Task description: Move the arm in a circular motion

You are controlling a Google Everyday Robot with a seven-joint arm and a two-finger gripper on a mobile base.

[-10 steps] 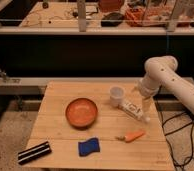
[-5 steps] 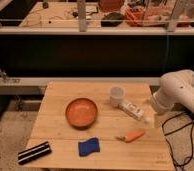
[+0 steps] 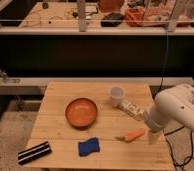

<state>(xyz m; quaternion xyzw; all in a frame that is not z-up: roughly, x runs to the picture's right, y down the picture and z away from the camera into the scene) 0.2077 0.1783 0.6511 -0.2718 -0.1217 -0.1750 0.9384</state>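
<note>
The arm (image 3: pixel 176 111) is large, glossy and white, made of thick rounded segments. It comes in from the right edge and bends down over the right side of the wooden table (image 3: pixel 55 120). It tapers to the gripper (image 3: pixel 152 136), which hangs at the table's right edge, just right of an orange carrot-like piece (image 3: pixel 134 135). The gripper holds nothing that I can see.
On the table are an orange bowl (image 3: pixel 81 112), a white cup (image 3: pixel 116 95), a small bottle lying on its side (image 3: pixel 131 110), a blue sponge (image 3: pixel 90 146) and a black striped block (image 3: pixel 34 152). A dark counter and railing run behind. Cables lie on the floor at right.
The arm has swung from above the cup and bottle out to the right and down toward the table's front right edge. The objects on the table have not moved.
</note>
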